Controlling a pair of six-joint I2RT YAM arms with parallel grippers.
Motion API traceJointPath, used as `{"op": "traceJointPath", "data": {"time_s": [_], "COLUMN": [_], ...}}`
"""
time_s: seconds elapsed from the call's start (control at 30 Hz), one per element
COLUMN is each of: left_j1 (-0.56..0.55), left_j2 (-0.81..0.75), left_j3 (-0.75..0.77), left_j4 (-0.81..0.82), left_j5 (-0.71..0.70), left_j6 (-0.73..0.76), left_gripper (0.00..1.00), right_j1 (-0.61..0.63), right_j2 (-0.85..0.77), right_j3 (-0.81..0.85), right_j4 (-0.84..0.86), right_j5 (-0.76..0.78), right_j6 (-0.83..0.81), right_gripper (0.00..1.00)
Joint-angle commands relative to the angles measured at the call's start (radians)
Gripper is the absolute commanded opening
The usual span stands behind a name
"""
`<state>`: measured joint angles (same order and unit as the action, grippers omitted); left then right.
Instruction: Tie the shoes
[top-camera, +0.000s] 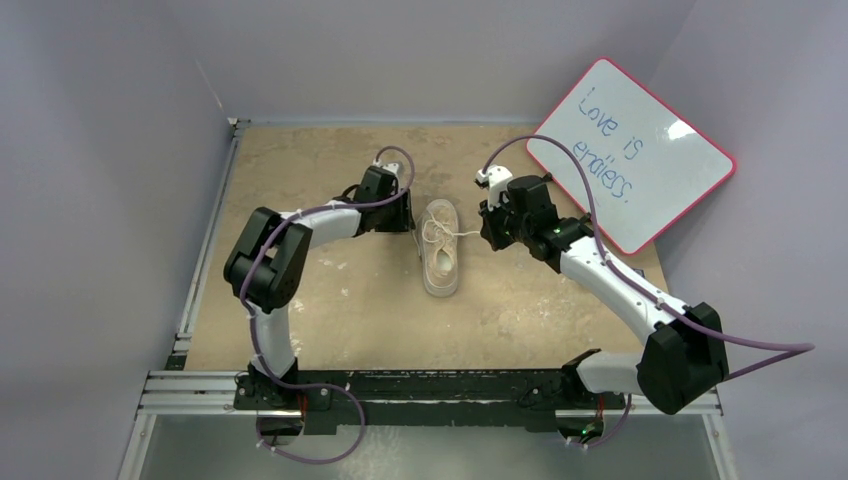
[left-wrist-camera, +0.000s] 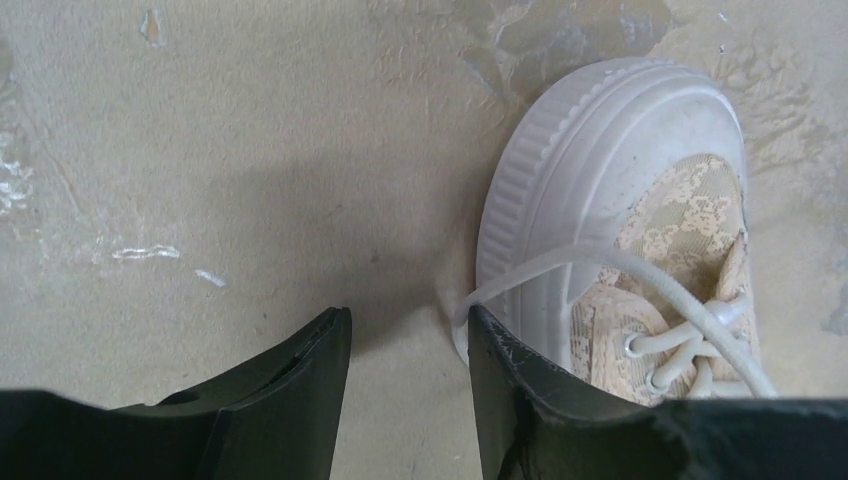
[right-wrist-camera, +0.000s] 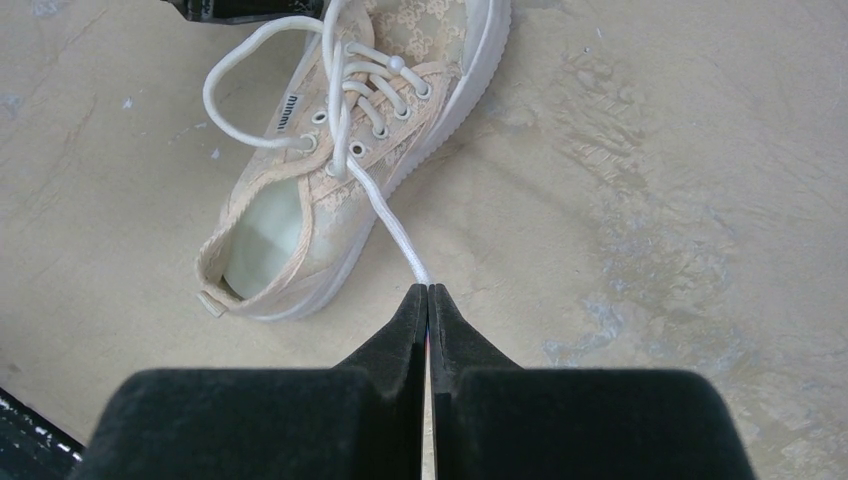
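The cream canvas sneaker (top-camera: 441, 262) lies near the middle of the counter (top-camera: 330, 300), a little toward the far edge. Its toe points at the far edge and its heel opening faces the near edge. It sits between the two hands.

The right hand (top-camera: 486, 228) is just off the sneaker's right side, level with the eyelets. In the right wrist view its fingers (right-wrist-camera: 428, 292) are pressed together on the end of one lace (right-wrist-camera: 385, 215). That lace runs straight from the eyelets, over the sole's edge, to the fingertips. From above the same strand (top-camera: 462, 234) shows as a thin line from the tongue to the hand.

The left hand (top-camera: 408, 218) is low beside the toe, on the sneaker's left side. Its fingers (left-wrist-camera: 410, 318) are spread, with only bare counter showing in the gap between them. The ribbed rubber toe cap (left-wrist-camera: 620, 130) is just beside the finger nearer the shoe. Another lace strand (left-wrist-camera: 610, 258) crosses the toe cap and ends at that fingertip. I cannot tell whether it touches the finger.

A pink-framed whiteboard (top-camera: 640, 150) leans at the counter's far right corner, well apart from the sneaker.
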<state>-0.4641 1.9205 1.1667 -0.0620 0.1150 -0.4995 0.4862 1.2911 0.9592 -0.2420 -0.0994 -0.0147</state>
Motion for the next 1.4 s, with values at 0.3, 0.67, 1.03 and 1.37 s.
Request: {"op": "traceJointPath", "data": {"time_s": [0.3,0.67,1.03,1.37], "left_j1": [-0.135,-0.184,-0.173,-0.135], "left_j2": [0.014,0.098,-0.169,-0.451], "left_j3": [0.019,0.063,-0.06,-0.075], "left_j4": [-0.024,-0.161,-0.341,-0.474], "left_j5": [-0.273,-0.494,-0.61,-0.695], "left_j6": [0.144,0.158,0.065,-0.003], "left_gripper": [0.47,0.19,0.0,0.0], "right_j1": [-0.001,-0.001,-0.039,-0.187], "right_j2": [-0.03,-0.059,-0.125,-0.037], "right_j3": [-0.014,-0.03,-0.039,0.04], "right_j4": [0.046,-0.002,-0.274,-0.363], "right_j5": [-0.003,0.086,0.486,0.595], "right_j6": [0.077,0.18,0.518,0.48], "right_gripper": [0.0,0.0,0.0,0.0]}}
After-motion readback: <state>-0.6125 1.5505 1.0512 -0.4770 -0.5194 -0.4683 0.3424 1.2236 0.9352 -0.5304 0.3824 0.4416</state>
